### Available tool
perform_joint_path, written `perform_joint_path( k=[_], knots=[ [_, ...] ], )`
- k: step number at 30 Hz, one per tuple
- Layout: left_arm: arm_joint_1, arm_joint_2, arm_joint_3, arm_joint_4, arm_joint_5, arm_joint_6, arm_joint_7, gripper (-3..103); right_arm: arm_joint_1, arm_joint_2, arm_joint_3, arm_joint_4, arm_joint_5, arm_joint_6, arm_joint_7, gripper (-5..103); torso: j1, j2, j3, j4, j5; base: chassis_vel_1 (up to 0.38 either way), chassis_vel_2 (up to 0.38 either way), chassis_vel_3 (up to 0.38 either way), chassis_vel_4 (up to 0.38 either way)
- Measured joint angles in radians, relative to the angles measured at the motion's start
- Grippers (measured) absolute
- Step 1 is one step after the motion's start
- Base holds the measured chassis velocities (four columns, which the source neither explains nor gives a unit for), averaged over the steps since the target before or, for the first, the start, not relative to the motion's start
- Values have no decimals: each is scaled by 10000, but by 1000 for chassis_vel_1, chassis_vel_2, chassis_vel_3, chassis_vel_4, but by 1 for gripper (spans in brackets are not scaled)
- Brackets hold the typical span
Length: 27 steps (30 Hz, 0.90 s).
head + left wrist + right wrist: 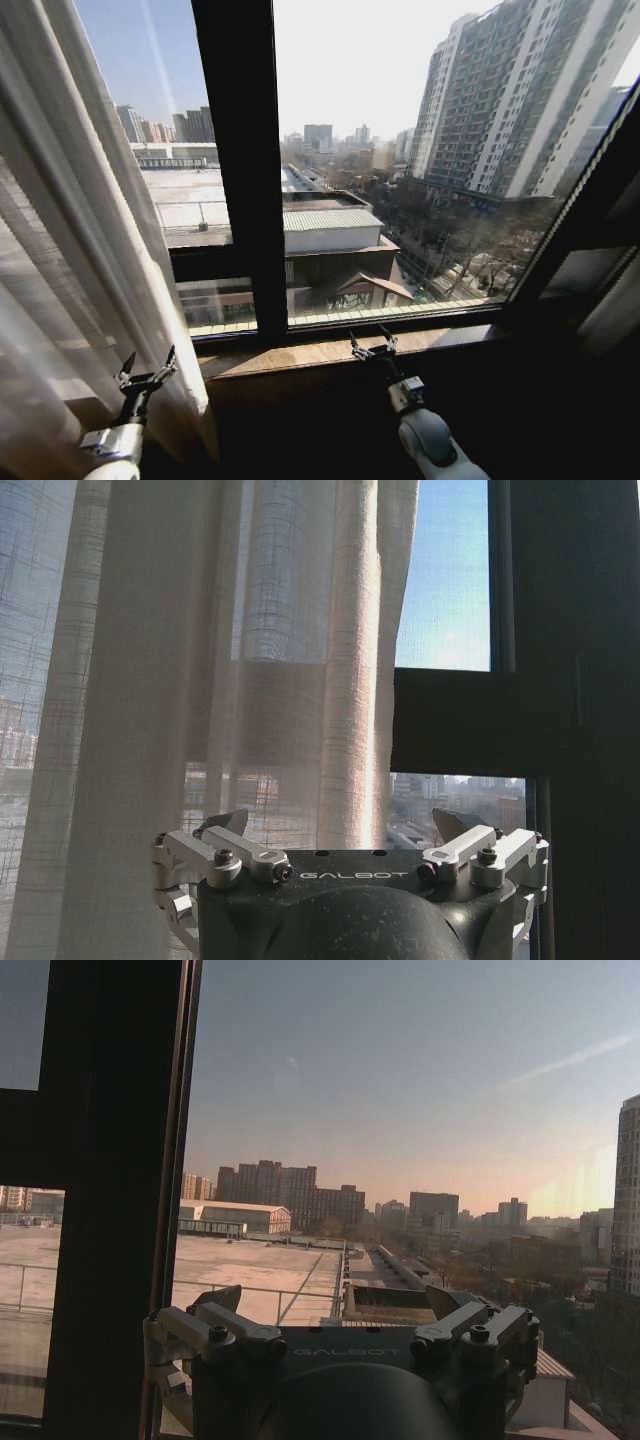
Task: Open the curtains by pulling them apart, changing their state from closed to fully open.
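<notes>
Judging by the bare glass, you are near the end: the curtains (70,250) hang bunched at the window's left, just beside your left gripper (146,367), jaws spread and empty. Your right gripper (370,343), also spread, faces the sill (300,352); next, check for remaining cover.

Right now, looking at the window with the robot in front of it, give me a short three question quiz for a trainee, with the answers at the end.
1. True or false: the left gripper is shut on the sheer curtain.
2. Multiple choice: where is the sheer curtain gathered in the head view? A) at the window's left side B) across the middle pane C) at the window's right side.
3. Fill in: the right gripper hovers just above the wooden ____.

Key
1. False: it is open, in front of the fabric, holding nothing.
2. A
3. Window sill; this gripper is open too.
</notes>
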Motion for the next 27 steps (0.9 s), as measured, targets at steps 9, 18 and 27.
perform_joint_path(
  k=[9, 18, 27],
  knots=[
    [-332, 39, 668, -104, 161, 788, -444, 100, 0, 0, 0, 0, 0, 0, 0, 100, 0, 0, 0, 1, -2, 0, 0, 0, 0],
    [-1337, 184, 2675, -465, 694, 3091, -1696, 100, 0, 1, -2, 0, 0, 0, 0, 100, 1, 0, 0, -5, -3, 0, 0, 0, 0],
    [-2896, 1096, 3985, 633, 1256, 3359, -2037, 100, 0, 0, 0, -2, 0, -1, 2, 100, 2, 0, 1, -2, 6, 0, 0, 0, 0]
  ],
)
